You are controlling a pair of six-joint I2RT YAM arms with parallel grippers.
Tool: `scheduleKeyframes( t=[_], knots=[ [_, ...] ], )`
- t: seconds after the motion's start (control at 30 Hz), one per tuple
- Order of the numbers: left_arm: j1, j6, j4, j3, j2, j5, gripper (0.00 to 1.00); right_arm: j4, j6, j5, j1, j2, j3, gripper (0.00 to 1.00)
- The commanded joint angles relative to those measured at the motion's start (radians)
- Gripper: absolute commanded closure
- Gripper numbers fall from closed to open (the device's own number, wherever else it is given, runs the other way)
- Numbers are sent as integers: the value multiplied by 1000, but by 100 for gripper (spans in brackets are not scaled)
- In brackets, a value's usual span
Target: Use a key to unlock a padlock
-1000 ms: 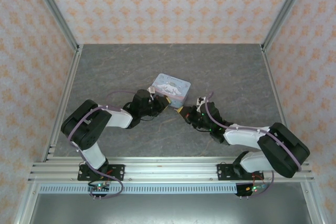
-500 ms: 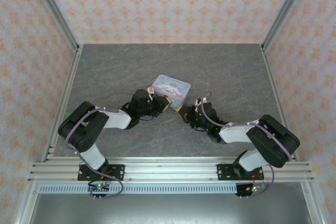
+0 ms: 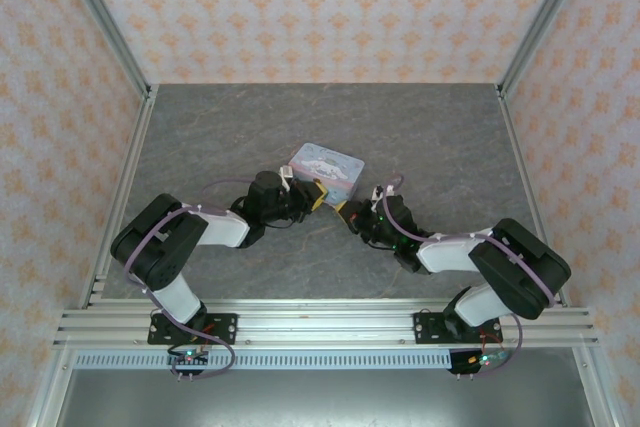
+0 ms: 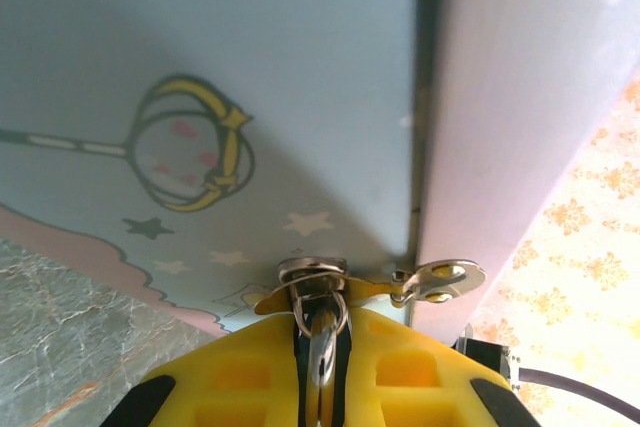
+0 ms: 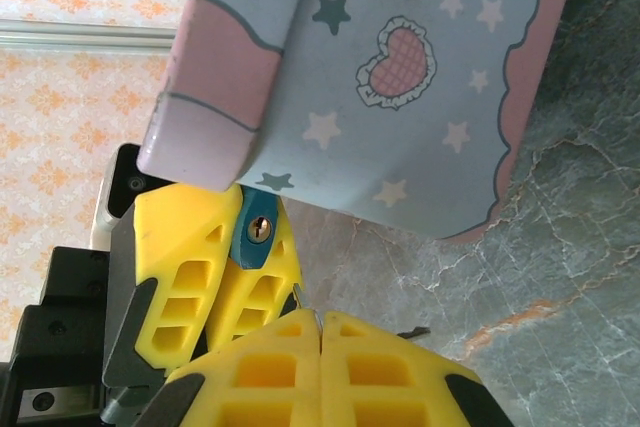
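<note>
Padlock (image 5: 256,234): tiny blue body with a round brassy keyhole facing out, pinched in the closed left tool (image 3: 316,197) right against the near side of the pastel tin (image 5: 400,97), around the middle of the surface (image 3: 430,137). Right tool (image 5: 320,332) is clamped shut just beside it, with 1 thin pale metal sliver, the key (image 5: 306,307), poking from its seam.
</note>
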Motion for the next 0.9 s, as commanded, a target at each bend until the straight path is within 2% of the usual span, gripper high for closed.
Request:
scheduleKeyframes(
  t=[0.0, 0.87],
  knots=[
    [4, -18, 74, -7, -1, 20, 100, 37, 6, 27, 5, 14, 36, 100],
    [2, -14, 71, -23, -19, 17, 100, 12, -9, 35, 5, 44, 79, 100]
  ],
)
